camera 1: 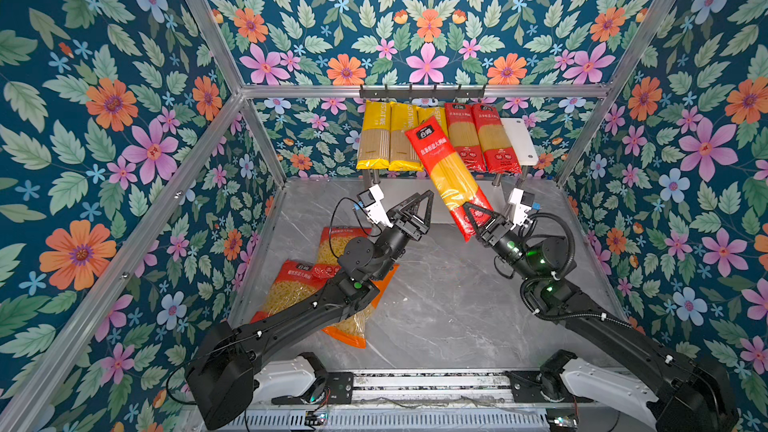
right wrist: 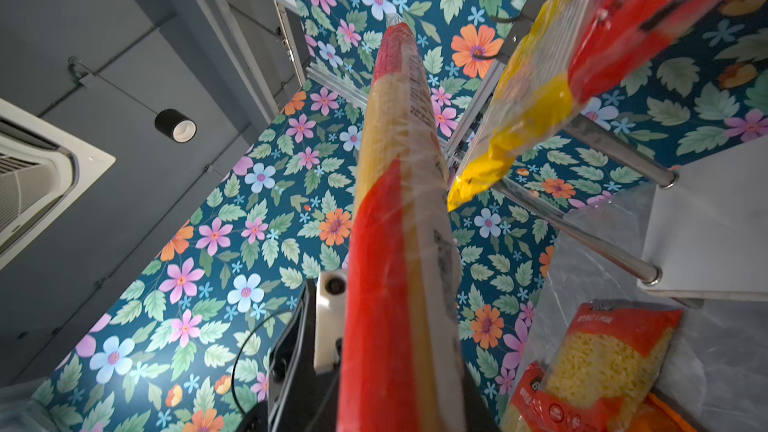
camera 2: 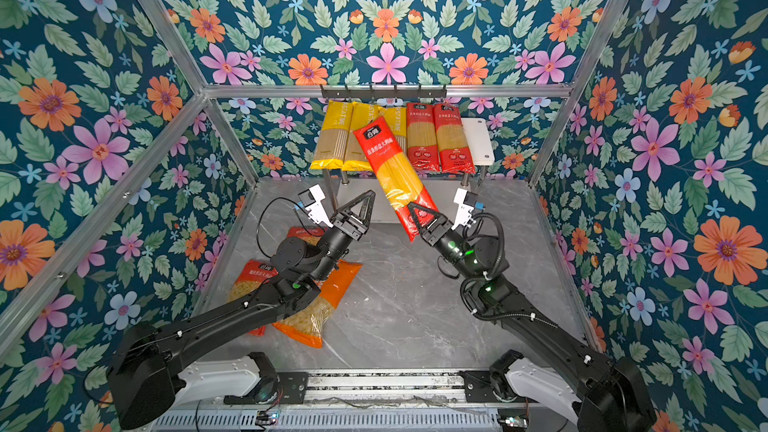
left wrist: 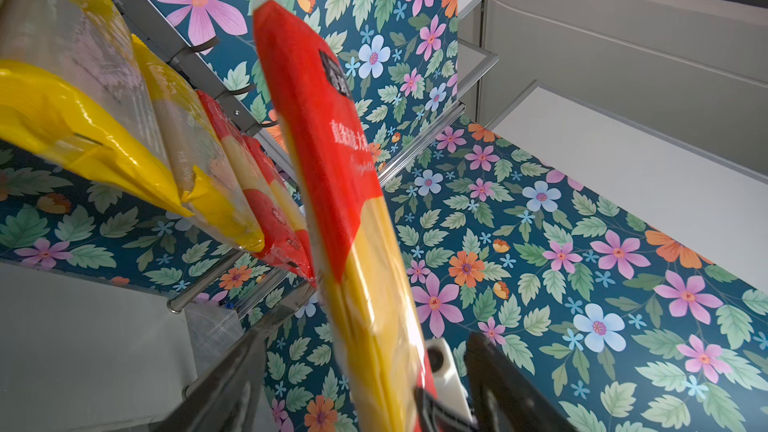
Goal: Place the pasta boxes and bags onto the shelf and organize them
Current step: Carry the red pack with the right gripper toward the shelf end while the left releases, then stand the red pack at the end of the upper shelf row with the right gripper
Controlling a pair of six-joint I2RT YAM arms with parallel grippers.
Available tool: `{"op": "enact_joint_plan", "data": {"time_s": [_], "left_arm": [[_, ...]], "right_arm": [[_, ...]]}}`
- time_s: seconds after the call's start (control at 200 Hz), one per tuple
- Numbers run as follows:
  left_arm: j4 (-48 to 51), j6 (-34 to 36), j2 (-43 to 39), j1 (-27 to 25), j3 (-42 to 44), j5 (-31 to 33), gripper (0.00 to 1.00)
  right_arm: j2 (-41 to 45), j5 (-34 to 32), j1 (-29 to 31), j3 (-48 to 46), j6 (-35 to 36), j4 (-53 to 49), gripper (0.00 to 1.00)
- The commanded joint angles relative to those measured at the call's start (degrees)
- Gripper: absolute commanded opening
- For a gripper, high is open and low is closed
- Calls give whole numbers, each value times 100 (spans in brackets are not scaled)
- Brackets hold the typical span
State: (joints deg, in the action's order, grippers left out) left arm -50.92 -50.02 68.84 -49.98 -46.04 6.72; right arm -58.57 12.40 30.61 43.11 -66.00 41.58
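A long red spaghetti pack (camera 1: pixel 446 172) (camera 2: pixel 395 172) hangs tilted in the air in front of the shelf (camera 1: pixel 519 139) (camera 2: pixel 478 139). My right gripper (camera 1: pixel 473 216) (camera 2: pixel 419 214) (right wrist: pixel 399 409) is shut on its lower red end. The left gripper (camera 1: pixel 422 205) (camera 2: pixel 368 201) (left wrist: pixel 365 367) stands open just left of the pack; in the left wrist view the pack (left wrist: pixel 332 184) runs between the wide jaws with gaps on both sides. On the shelf's top board lie three yellow packs (camera 1: pixel 378 135) and two red packs (camera 1: pixel 482 139).
Two red macaroni bags (camera 1: pixel 291 284) (camera 1: pixel 336 243) and an orange one (camera 1: pixel 353 330) lie on the marble table at the left, partly under my left arm. A black hook rail (camera 1: pixel 422 93) runs above the shelf. Flowered walls close in on three sides.
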Motion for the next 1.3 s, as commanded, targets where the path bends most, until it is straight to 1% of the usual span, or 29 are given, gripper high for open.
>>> {"op": "enact_joint_plan", "data": {"time_s": [0.0, 0.065, 0.095, 0.14, 0.21, 0.245, 0.305, 0.34, 0.39, 0.515, 0.6, 0.66, 0.79, 0.865, 0.945, 1.005, 1.135, 1.295], "left_arm": [[331, 258, -182, -4, 149, -48, 78], [773, 376, -288, -23, 279, -33, 79], [1025, 432, -301, -21, 330, -54, 79], [1413, 527, -278, -30, 394, -122, 79], [1845, 668, -186, -58, 562, -208, 79], [1900, 722, -146, -122, 705, -163, 79], [1852, 756, -78, -278, 939, 18, 78], [1833, 775, -27, -382, 1018, 148, 78], [1831, 819, 67, -527, 1070, 287, 78], [1831, 985, 373, -837, 1004, 526, 78], [1775, 985, 595, -908, 948, 545, 78], [1735, 980, 715, -940, 915, 539, 77], [1650, 925, 904, -983, 891, 554, 77], [1570, 907, 1002, -991, 865, 541, 77], [1593, 914, 1119, -1000, 763, 459, 77], [1713, 947, 1166, -1029, 649, 423, 77], [1822, 1086, 1187, -1122, 601, 520, 77], [1835, 1125, 1267, -1146, 585, 561, 77]], "right_arm": [[120, 174, -498, 759, -223, -184, 0], [266, 264, -1008, 1438, -247, -1414, 0], [300, 307, -1268, 1775, -248, -2275, 0], [290, 442, -1719, 2340, -130, -3292, 0], [188, 758, -2482, 2946, -92, -4428, 0], [120, 1044, -2905, 3066, -243, -4627, 0], [-41, 1583, -3533, 3153, -609, -4668, 0], [-143, 1873, -3801, 3183, -823, -4633, 0], [-295, 2093, -4014, 3182, -1031, -4474, 0], [-761, 2295, -4067, 3305, -1100, -4153, 0], [-1138, 2438, -4072, 3374, -1126, -3917, 0], [-1321, 2402, -4072, 3401, -1117, -3950, 0], [-1494, 2058, -3855, 3466, -1006, -4054, 0], [-1588, 1685, -3591, 3613, -843, -4251, 0], [-1709, 1100, -3307, 3654, -743, -4218, 0], [-1919, 929, -3214, 3759, -722, -4140, 0], [-2375, 1006, -3209, 4083, -627, -4194, 0], [-2629, 1304, -3219, 4126, -613, -4176, 0]]}}
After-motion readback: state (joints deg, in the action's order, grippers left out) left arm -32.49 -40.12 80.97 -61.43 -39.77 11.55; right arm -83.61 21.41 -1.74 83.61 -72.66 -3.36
